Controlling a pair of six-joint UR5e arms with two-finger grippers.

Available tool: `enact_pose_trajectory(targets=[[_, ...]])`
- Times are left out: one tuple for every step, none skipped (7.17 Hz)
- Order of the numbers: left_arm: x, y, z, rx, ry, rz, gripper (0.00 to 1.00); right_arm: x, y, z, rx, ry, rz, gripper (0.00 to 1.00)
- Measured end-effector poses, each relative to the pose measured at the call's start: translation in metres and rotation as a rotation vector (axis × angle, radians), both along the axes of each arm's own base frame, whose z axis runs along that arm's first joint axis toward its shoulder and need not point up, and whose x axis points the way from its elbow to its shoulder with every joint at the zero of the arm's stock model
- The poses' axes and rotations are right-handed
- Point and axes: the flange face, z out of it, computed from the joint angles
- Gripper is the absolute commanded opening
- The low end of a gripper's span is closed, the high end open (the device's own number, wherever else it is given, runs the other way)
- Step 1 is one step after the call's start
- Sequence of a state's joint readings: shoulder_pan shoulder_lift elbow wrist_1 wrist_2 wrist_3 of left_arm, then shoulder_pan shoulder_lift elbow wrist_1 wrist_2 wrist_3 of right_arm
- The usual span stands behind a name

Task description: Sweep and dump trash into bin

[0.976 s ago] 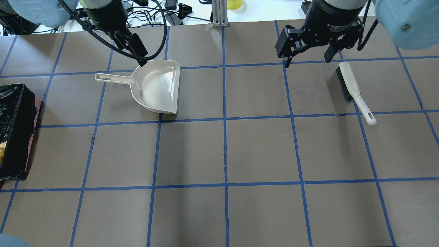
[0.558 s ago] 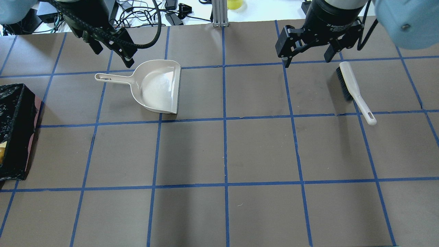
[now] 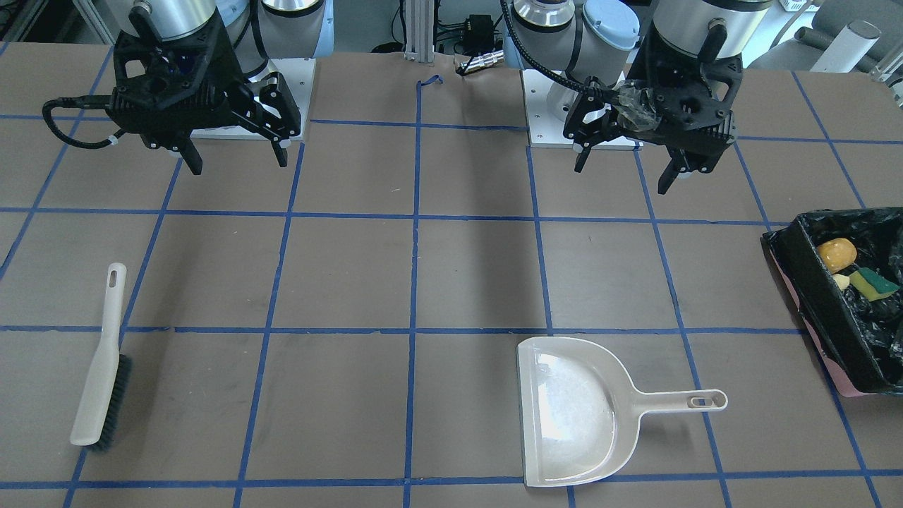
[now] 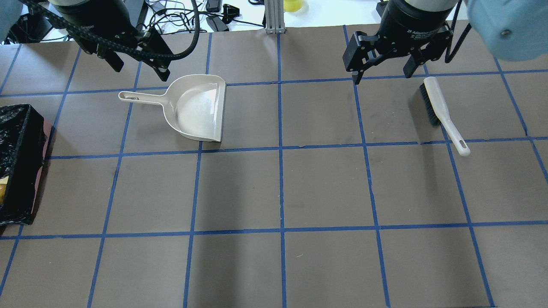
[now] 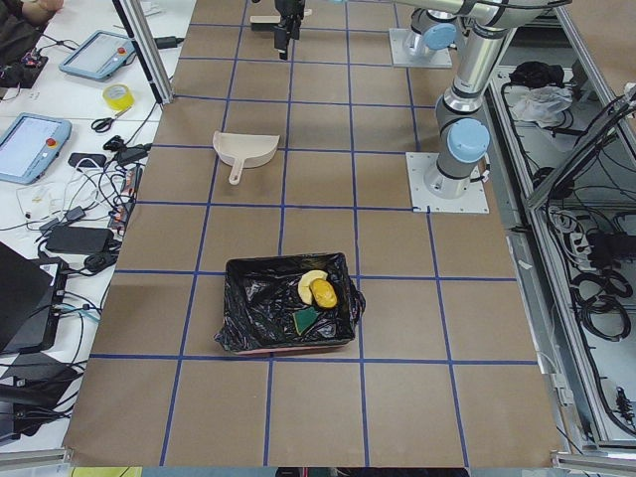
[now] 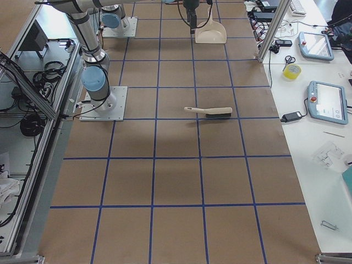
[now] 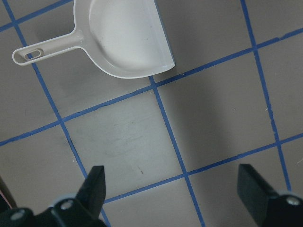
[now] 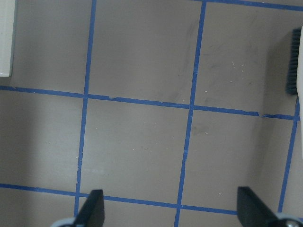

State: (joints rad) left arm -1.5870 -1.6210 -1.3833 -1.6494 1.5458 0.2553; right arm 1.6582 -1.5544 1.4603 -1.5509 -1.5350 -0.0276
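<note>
— How does the left tool (image 4: pixel 141 73) stand?
— Jaws spread wide, nothing between them, its fingers (image 7: pixel 92 187) pointing down below the wrist.
— And the right tool (image 4: pixel 382 77)?
— Much the same: jaws wide apart, empty, fingers down.
— And the arms?
— Each comes in from its own side and neither crosses over. The two tools hang well apart, at about the same reach.
</note>
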Motion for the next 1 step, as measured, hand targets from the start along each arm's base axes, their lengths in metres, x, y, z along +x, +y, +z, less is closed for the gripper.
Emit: enact_pose_trajectory(targets=[[0.0008,0.0030,-0.0016,0.001,0.004,0.015,1.00,0.0001,-0.0001,-0.0002,0.000,-0.001,0.000,1.00]])
